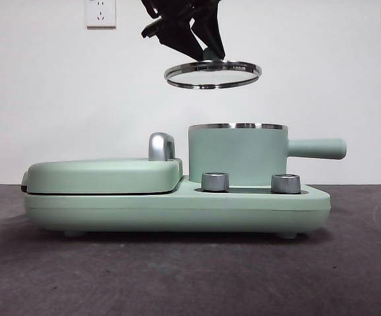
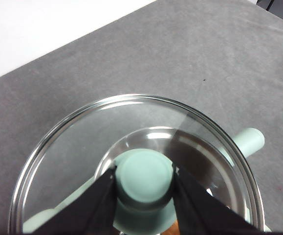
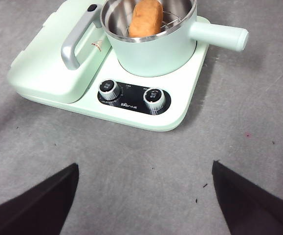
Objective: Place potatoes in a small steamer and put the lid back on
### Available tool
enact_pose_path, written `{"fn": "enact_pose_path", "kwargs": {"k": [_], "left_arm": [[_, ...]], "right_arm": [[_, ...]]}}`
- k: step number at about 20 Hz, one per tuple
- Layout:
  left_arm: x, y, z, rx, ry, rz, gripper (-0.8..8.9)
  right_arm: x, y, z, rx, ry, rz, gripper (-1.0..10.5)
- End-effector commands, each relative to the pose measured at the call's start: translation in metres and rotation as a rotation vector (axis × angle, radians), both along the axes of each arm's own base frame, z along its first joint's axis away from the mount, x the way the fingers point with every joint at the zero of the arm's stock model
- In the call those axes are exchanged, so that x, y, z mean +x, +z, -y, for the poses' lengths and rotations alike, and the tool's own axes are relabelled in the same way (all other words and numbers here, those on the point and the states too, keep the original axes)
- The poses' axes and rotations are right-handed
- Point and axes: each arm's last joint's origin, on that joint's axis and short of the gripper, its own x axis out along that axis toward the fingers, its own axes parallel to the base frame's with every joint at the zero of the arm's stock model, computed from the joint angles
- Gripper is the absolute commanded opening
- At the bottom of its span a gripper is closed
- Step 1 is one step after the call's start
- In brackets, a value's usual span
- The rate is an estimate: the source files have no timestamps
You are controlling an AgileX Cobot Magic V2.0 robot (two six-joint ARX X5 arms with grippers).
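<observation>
Inside the small steamer (image 3: 151, 49) we see the potato (image 3: 145, 18) lying on a wire rack. Our left gripper (image 2: 144, 182) pinches the lid's (image 1: 212, 74) knob above the pot; our right gripper (image 3: 143, 196) hangs spread, empty.

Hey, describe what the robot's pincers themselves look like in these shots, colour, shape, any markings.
Both are plain matte black. The left pincer shows two flat, wedge-shaped jaws with straight edges that taper toward the tips; in the front view it appears as an angular black cluster. The right pincer shows two broad, dark, pointed jaws rising from the picture's corners. No markings, labels or cables are visible on either.
</observation>
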Motion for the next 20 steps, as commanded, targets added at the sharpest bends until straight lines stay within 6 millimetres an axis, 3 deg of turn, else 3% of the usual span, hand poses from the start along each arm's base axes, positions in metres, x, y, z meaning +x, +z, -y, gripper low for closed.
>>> {"fn": "enact_pose_path", "kwargs": {"k": [1,11,20], "left_arm": [[0.004,0.005,0.009,-0.021,-0.035,0.068,0.86],[0.020,-0.044,0.043,-0.013,-0.109,-0.006,0.86],[0.015,-0.051,0.050,0.042,-0.124,-0.006,0.86]], "right_arm": [[0.000,0.002,-0.001,0.017,0.000,0.005,4.3],[0.000,0.002,-0.001,0.013,-0.004,0.008,4.3],[0.000,0.002,-0.001,0.013,-0.004,0.008,4.3]]}}
